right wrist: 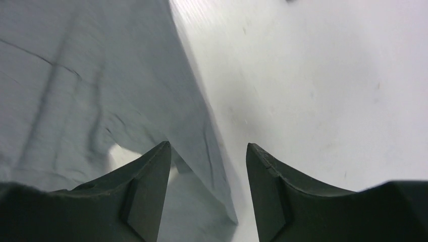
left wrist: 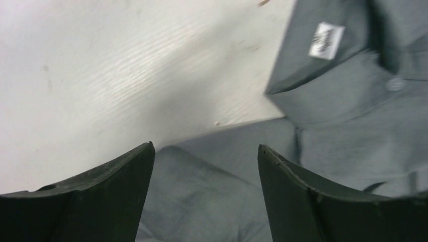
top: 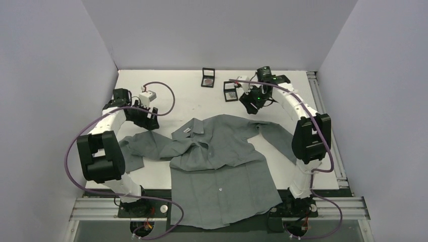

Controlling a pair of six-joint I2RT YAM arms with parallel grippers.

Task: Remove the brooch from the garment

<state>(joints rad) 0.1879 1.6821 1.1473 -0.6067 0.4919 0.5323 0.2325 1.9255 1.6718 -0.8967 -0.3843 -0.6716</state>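
Garment (top: 222,166) lies partly under both open jaws, gripped by neither

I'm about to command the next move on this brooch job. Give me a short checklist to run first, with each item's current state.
1. Left hand open with nothing between its fingers: ok.
2. Right hand open with nothing between its fingers: ok.
3. Brooch located: cannot tell. No disc shows on the shirt in any view.
4. Reddish disc in the far black box is the brooch: cannot tell, too small.
5. Shirt lying flat: not ok. The sleeve by the left arm is bunched and the hem hangs over the table's near edge.
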